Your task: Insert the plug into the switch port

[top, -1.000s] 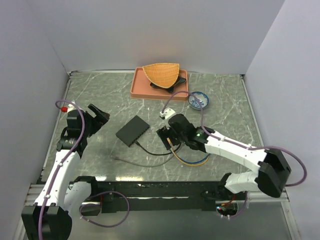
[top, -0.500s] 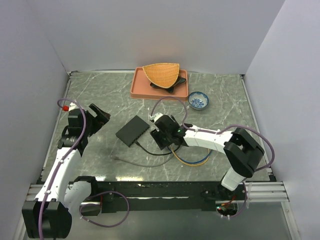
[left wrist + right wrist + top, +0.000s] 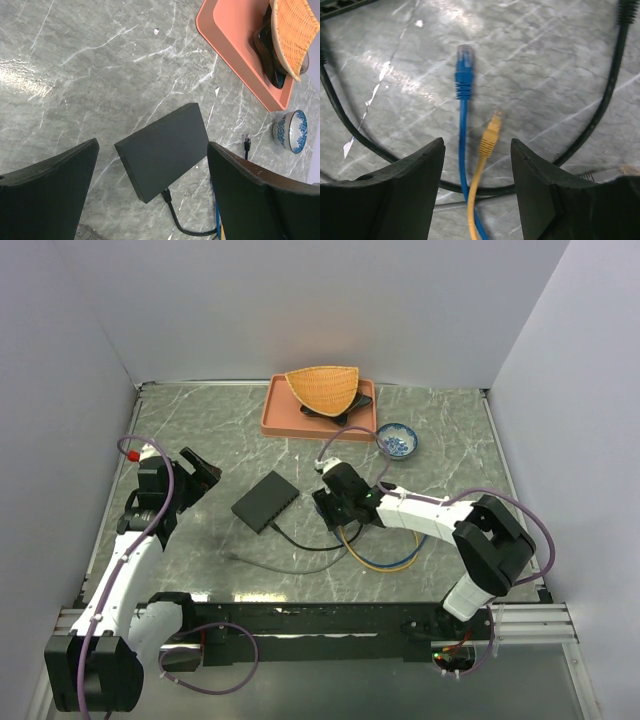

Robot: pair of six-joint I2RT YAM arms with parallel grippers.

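Observation:
The switch (image 3: 265,501) is a flat black box lying left of centre, and the left wrist view shows it (image 3: 165,150) with a black cable plugged into its near side. My left gripper (image 3: 197,474) is wide open, to the left of the switch and above it. My right gripper (image 3: 335,506) hangs just right of the switch, low over the cables. In the right wrist view, a blue plug (image 3: 464,62) and a yellow plug (image 3: 491,135) lie on the table. My right gripper (image 3: 477,175) is open, with their cables running between its fingers, untouched.
A salmon tray (image 3: 280,415) at the back holds a wicker basket (image 3: 322,388) on a black dish. A small blue-patterned bowl (image 3: 398,441) stands to the tray's right. Blue and yellow cable loops (image 3: 385,560), a black cable and a grey cable (image 3: 270,562) lie in front of the switch.
My right gripper swung left toward the switch, then drew back slightly, and its jaws have narrowed. The left arm has barely moved.

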